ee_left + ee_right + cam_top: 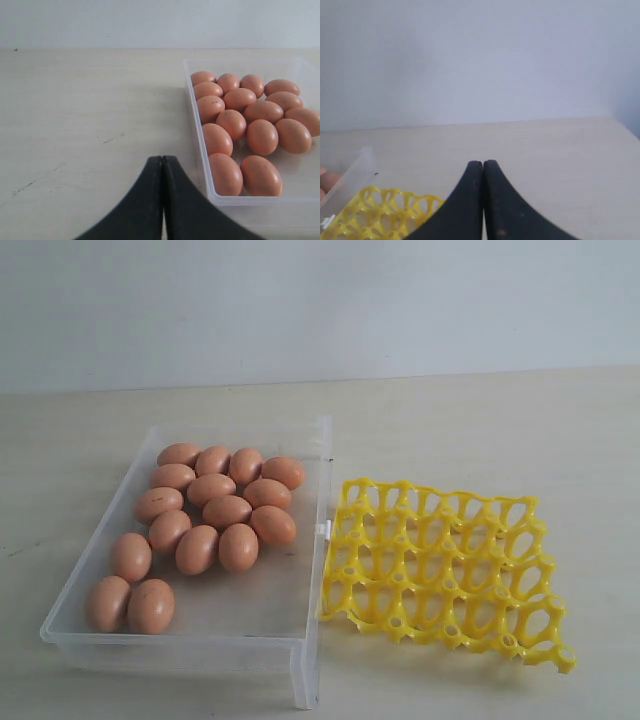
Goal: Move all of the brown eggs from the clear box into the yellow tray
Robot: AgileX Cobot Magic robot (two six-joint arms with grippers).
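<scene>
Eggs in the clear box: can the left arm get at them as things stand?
Probably yes. The box is open on top, the eggs lie uncovered, and the left gripper hangs near it over the table. Its jaws are shut, so they must open first.

A pale, wood-grained surface (480, 420) is carrying two things: the clear box (240, 608) is sitting on its left part, and the yellow tray (443, 562) is lying just beside the box's right wall.
</scene>
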